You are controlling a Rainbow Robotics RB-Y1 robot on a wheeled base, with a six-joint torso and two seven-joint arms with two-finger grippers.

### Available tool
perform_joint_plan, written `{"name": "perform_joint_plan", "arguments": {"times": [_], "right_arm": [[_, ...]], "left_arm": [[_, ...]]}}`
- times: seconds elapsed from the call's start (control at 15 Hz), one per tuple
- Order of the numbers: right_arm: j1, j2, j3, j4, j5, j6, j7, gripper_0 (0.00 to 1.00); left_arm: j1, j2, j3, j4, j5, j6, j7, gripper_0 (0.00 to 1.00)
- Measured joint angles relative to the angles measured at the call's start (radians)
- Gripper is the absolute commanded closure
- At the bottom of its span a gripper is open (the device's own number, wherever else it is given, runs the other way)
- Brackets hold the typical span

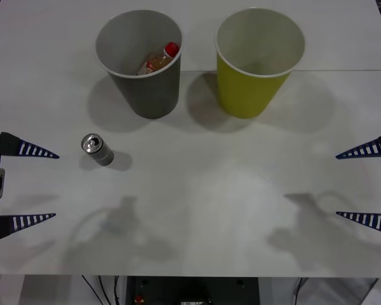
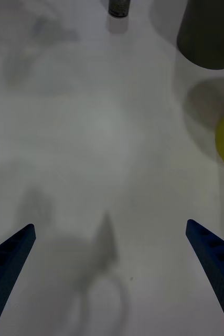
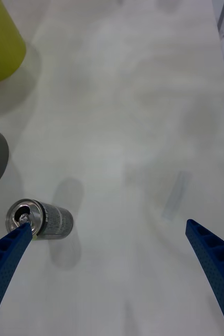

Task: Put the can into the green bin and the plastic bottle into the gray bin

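Where the white table (image 1: 197,210) spreads pale and matte under soft shadows of the arms, with a seam running across it just behind the gray bin (image 1: 143,63); dark base hardware and cables below the near edge. Gray bin upright toward the far side, dark-walled, tapered, pale inside, white-rimmed. Inside it, the plastic bottle (image 1: 160,59): clear, red-capped, orange-yellow content, leaning against the inner wall. Just right of the gray bin, apart from it, the green bin (image 1: 257,60): yellow-green, same tapered shape, pale inside, upright. Nearer than the gray bin and a little left of it, the can (image 1: 97,149): small, silvery-gray, pull-tab top up, standing on the table, slightly tilted in the front view, well apart from both bins. Left gripper (image 1: 56,186) near the can on the side away from the gray bin, blue ribbed fingers spread wide, holding nothing, one fingertip (image 3: 22,231) overlapping the can's top in the left wrist view. Right gripper (image 1: 336,185) far right of the gray bin, nearer than the green bin, fingers likewise wide apart, empty.
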State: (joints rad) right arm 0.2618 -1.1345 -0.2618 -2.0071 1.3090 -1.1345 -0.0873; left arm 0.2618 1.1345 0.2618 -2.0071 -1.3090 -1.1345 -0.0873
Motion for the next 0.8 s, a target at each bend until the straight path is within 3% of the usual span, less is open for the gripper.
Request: {"name": "perform_joint_plan", "arguments": {"times": [0.47,0.8], "right_arm": [[0.0,0.0,0.0,0.0,0.0,0.0,0.0,0.0],[0.0,0.0,0.0,0.0,0.0,0.0,0.0,0.0]], "left_arm": [[0.01,-0.013,-0.006,0.024,0.005,-0.006,0.018,0.0],[0.01,-0.035,-0.006,0.134,0.135,0.004,0.025,0.0]]}}
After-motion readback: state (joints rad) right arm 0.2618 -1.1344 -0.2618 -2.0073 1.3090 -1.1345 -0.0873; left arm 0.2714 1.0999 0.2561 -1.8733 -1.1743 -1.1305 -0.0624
